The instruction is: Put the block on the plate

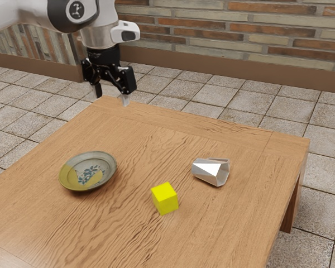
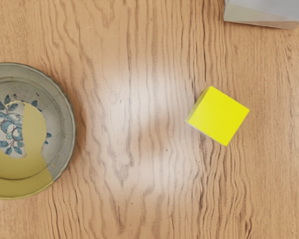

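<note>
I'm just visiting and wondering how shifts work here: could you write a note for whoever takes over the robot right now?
Gripper: open, empty, raised above the table.
Yellow block: on the tabletop, apart from the plate.
Silvery faceted object: also on the table, not part of the job.
Done: nothing of the placing yet.
Left: grasp the block, lift it, set it on the plate, let go.

On the wooden table (image 1: 123,237) lies the patterned plate (image 1: 71,177). To the exterior view's right of the plate sit the yellow block (image 1: 165,199), a little nearer the camera than it, and, farther from it, a silvery faceted object (image 1: 210,170). Well apart from the plate, beyond and above it, the black gripper (image 1: 111,98) hangs with fingers spread.
</note>
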Motion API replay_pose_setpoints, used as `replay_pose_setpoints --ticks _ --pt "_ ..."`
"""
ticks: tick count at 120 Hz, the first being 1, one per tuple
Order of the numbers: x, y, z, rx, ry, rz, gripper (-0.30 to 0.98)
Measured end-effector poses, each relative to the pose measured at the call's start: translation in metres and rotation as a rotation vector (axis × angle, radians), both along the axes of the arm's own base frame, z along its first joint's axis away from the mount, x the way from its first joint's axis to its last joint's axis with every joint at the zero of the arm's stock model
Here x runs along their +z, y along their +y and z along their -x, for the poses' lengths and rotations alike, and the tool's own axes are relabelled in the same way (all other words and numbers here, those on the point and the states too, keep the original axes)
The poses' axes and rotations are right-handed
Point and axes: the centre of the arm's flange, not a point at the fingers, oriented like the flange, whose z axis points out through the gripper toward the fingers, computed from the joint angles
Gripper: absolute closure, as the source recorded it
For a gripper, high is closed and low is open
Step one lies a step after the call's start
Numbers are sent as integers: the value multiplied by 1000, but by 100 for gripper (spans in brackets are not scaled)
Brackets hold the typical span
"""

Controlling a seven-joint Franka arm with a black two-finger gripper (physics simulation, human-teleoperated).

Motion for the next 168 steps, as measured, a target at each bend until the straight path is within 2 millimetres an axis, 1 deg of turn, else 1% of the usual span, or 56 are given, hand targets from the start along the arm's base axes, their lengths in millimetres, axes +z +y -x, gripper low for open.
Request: replay_pose_setpoints --ticks 15,28,37,43,48,55,62,67,75,80,95,103,120,139,149,168 --pt "0 -2 -3 10 -10 4 0" --pt "-4 6 -8 16 -7 -18 0" --pt "-13 12 -14 6 7 -29 0" --pt "-22 12 -19 -13 19 -30 0" --pt "-31 4 -24 -44 30 -27 0" --pt "-41 -15 -32 -107 38 -18 0" --pt "-47 -32 -36 -166 39 -13 0" --pt "-52 -39 -38 -197 43 -10 0" --pt "-64 -44 -44 -237 53 -4 0" --pt "-75 -46 -49 -261 63 1 0" --pt "-119 -59 -66 -333 100 20 0" --pt "-140 -63 -72 -362 117 29 0" --pt "-185 -66 -69 -406 142 41 0" --pt "-236 -75 -71 -439 144 69 0" --pt "-257 -77 -71 -447 139 83 0" --pt "-283 -79 -71 -451 124 110 0"
